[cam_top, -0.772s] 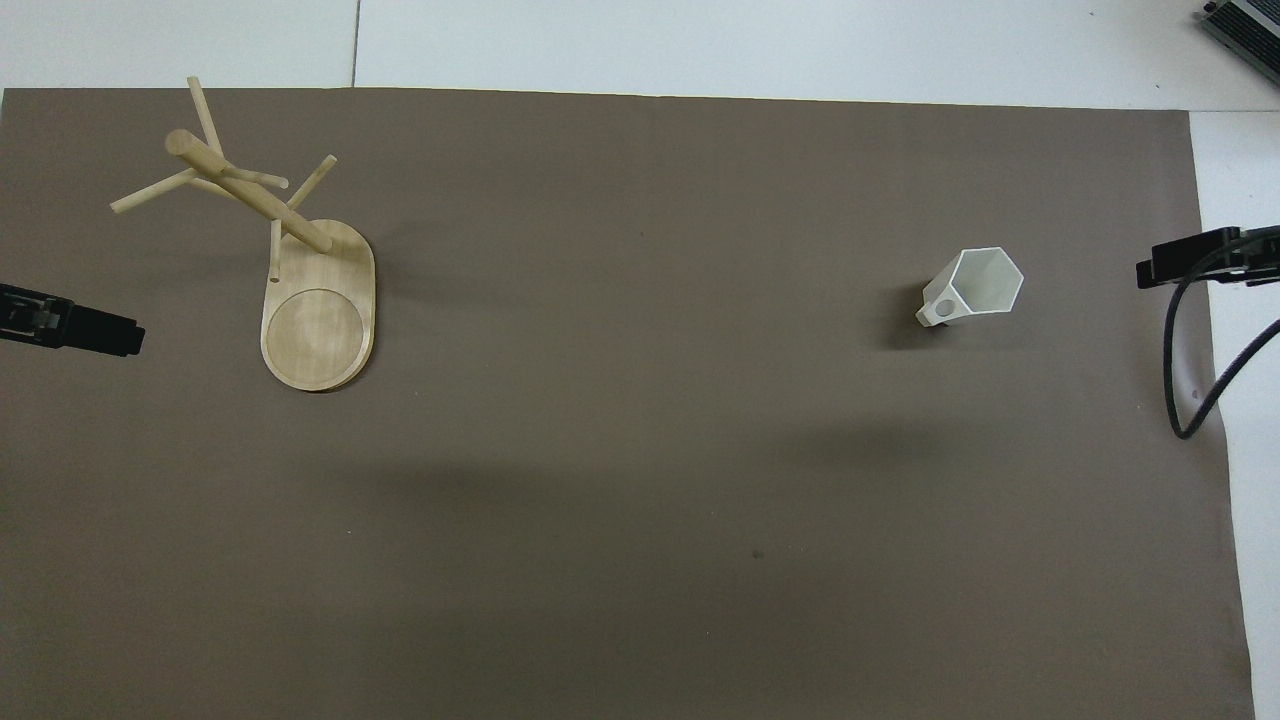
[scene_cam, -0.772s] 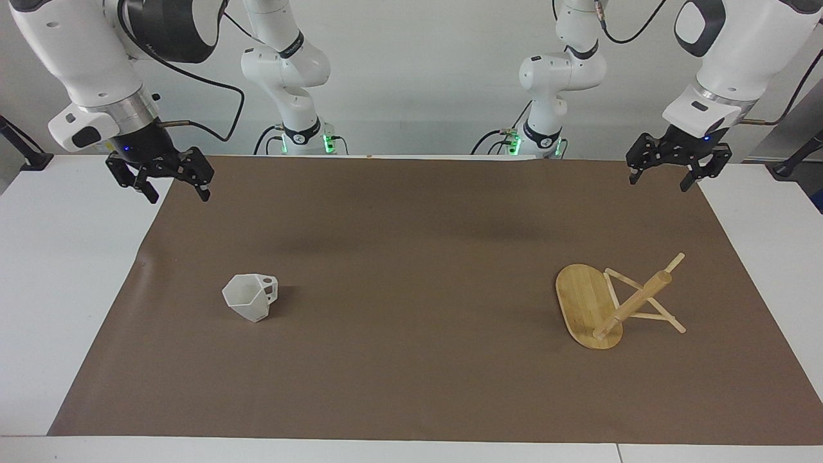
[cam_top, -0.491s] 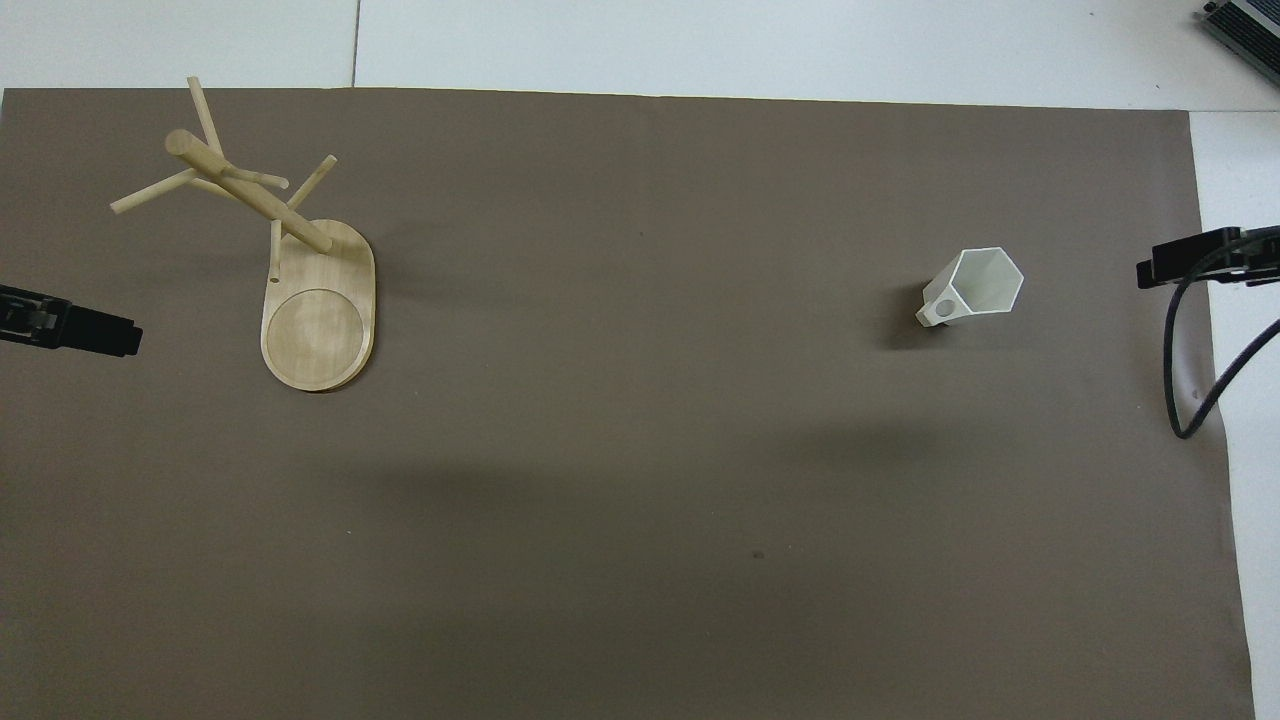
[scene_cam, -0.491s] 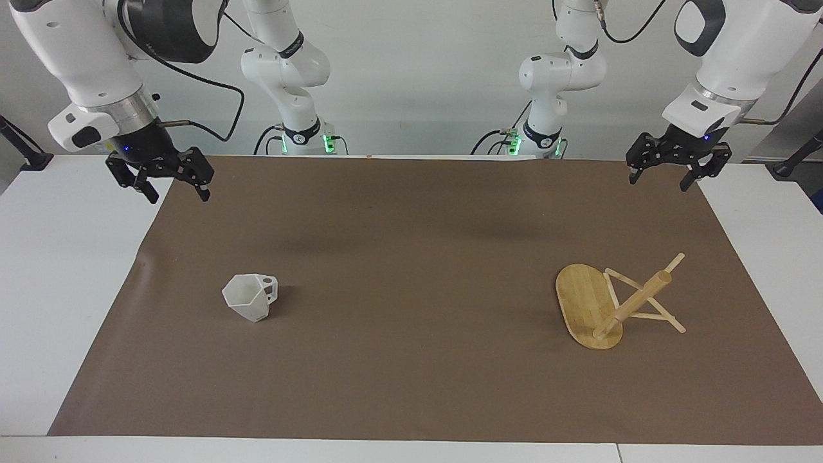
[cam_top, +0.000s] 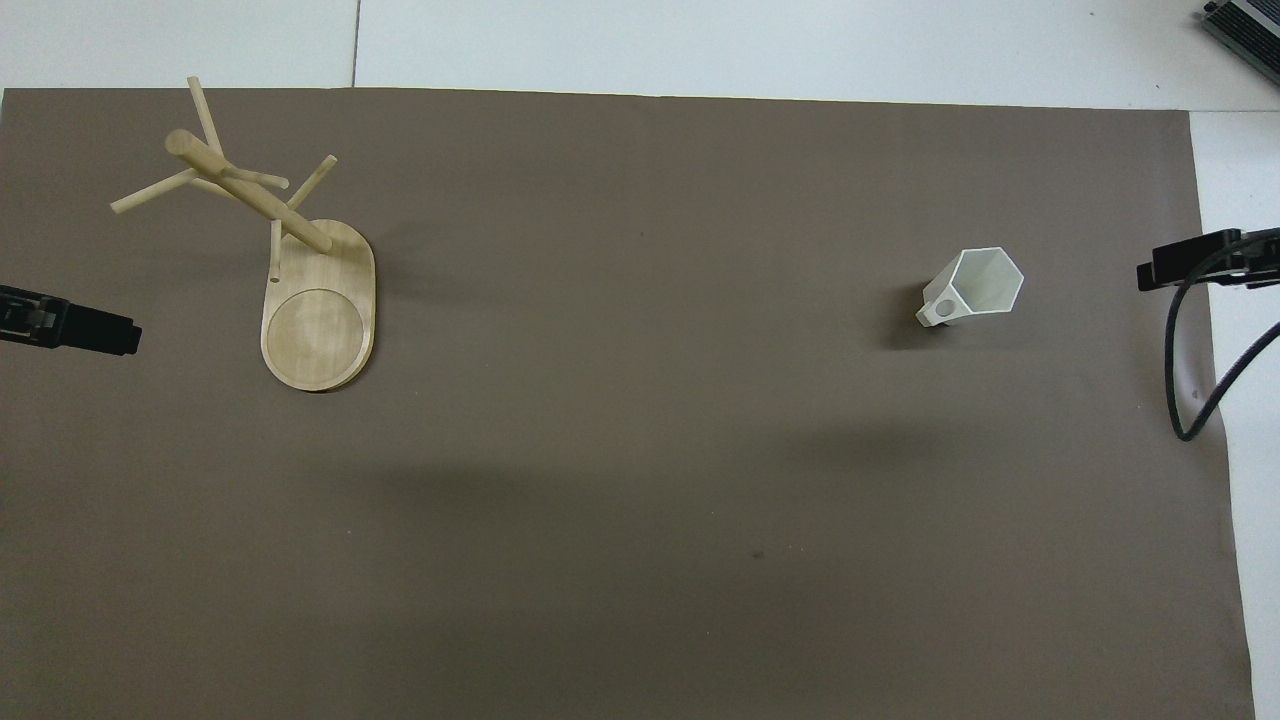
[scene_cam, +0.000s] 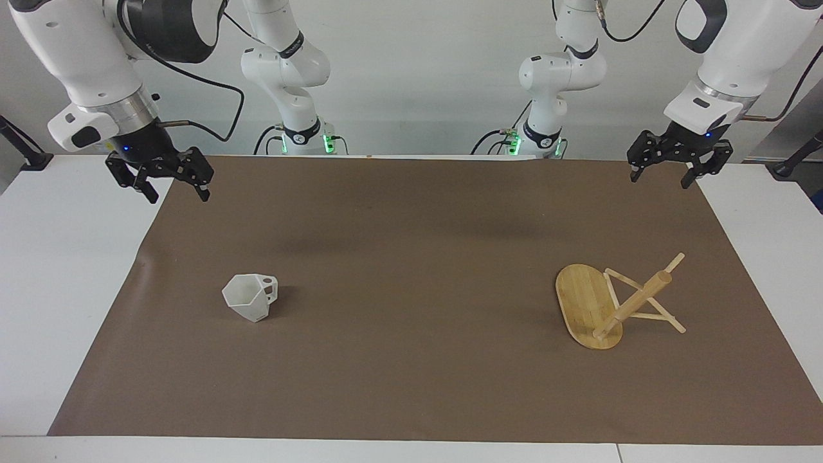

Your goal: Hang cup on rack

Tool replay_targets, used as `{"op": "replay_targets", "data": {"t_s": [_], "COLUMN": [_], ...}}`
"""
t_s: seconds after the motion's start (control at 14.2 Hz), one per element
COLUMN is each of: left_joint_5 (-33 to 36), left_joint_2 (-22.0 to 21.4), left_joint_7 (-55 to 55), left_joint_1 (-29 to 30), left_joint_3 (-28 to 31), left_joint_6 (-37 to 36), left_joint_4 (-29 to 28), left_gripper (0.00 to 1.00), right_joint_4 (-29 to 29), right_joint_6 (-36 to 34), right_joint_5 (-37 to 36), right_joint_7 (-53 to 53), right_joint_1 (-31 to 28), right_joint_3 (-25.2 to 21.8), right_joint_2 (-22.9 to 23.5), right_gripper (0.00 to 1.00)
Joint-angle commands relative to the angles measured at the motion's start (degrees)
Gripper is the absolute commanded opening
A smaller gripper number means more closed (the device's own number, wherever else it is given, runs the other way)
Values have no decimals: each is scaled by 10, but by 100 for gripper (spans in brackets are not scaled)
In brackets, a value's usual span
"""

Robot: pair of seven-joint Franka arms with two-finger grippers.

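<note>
Two white Franka arms with glossy rounded shells and dark grey joint caps carry black two-finger grippers, the left gripper [scene_cam: 665,177] and right gripper [scene_cam: 175,191], each on a silver wrist ring. Black cables loop along both arms. Green lights glow at the black-ringed bases; small blue lights show at the wrists.

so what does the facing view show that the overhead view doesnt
Only the facing view shows much of both arms and each tool entire: the right tool and left tool, both open, empty and raised over the mat's corners nearest the robots.

Only the overhead view shows the grey box at the table's corner, and looks straight into the cup's mouth.

Both show the white cup on the brown mat toward the right arm's end, and the wooden rack toward the left arm's end.
</note>
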Motion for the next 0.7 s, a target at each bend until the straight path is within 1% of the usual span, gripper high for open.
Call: {"op": "replay_targets", "data": {"t_s": [0.0,0.21,0.42,0.63], "left_joint_5": [4,-1,-1,-1], "left_joint_2": [-10,-4,-3,-2], "left_joint_7": [-8,-10,-42,-46], "left_joint_1": [5,4,5,4], "left_joint_3": [-5,-4,-5,-3], "left_joint_6": [-9,-25,-43,-65], "left_joint_4": [-4,14,25,42], "left_gripper": [100,100,100,100], "right_joint_4": [-17,-18,-25,-43], "right_joint_6": [3,7,11,53], "right_joint_5": [-8,-8,-8,-9], "right_joint_7": [-8,-4,-4,-9], "right_joint_1": [-2,-2,-2,-3], "right_joint_3": [1,4,4,3], "right_joint_2": [-16,-16,-16,-20], "right_gripper": [100,100,100,100]}}
